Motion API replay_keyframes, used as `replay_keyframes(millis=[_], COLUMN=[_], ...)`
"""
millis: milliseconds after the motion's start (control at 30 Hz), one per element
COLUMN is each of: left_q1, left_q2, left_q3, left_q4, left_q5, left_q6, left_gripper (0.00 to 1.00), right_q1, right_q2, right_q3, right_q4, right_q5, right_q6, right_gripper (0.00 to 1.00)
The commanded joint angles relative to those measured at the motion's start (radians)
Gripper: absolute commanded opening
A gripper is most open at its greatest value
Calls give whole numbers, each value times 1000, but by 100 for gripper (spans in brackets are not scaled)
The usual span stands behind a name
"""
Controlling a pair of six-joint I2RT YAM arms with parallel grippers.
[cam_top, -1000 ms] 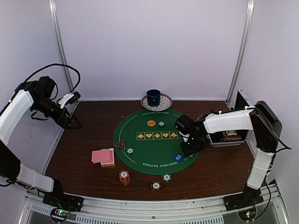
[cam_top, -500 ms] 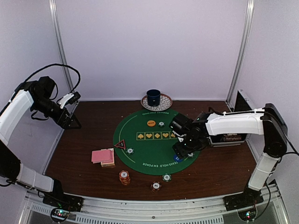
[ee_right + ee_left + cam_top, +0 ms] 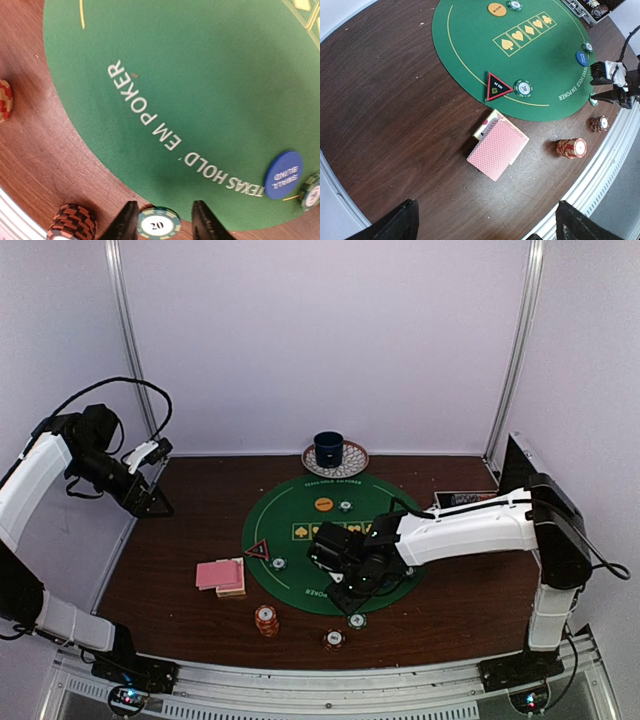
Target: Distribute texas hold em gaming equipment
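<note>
My right gripper (image 3: pixel 167 224) is open, its jaws either side of a green "20" chip (image 3: pixel 159 225) at the mat's near edge, not touching it. In the top view it (image 3: pixel 352 606) hovers by that chip (image 3: pixel 357 620). A blue marker disc (image 3: pixel 282 175) lies on the mat nearby. Pink-backed cards (image 3: pixel 220 574) (image 3: pixel 497 145), a black-red triangle marker (image 3: pixel 257 550), another green chip (image 3: pixel 279 563), an orange disc (image 3: pixel 323 504), an orange chip stack (image 3: pixel 266 619) and a dark red stack (image 3: pixel 334 639) lie around. My left gripper (image 3: pixel 155 505) is open and empty, raised at far left.
The round green felt mat (image 3: pixel 300 510) fills the table's middle. A dark blue cup on a saucer (image 3: pixel 328 450) stands at the back. An open case (image 3: pixel 470 500) sits at the right behind my right arm. The table's front edge (image 3: pixel 620 135) is close to the stacks.
My right arm has swept left and toward the near edge across the mat, from by the blue disc to over the green chip. The left arm has not moved.
</note>
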Motion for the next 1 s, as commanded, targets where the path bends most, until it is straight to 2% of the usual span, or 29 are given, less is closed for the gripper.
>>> replay_keyframes(millis=[0,200,300,733,967], left_q1=[-2,-1,-2,-2,-2], left_q2=[-28,-22,-20,-6,0], left_q3=[29,33,39,62,67], left_q4=[-5,-6,-5,-14,-18], left_q5=[-4,0,-1,4,11], left_q6=[18,17,18,17,13], left_gripper=[97,98,98,98,97], right_q1=[13,16,16,16,18], right_q2=[42,56,30,-150,-262], right_q3=[12,-42,-96,-355,-421], right_q4=[20,42,47,29,-49], right_q5=[-35,-65,-53,-9,33], right_q6=[3,6,15,85,96], right_gripper=[35,22,18,13,14])
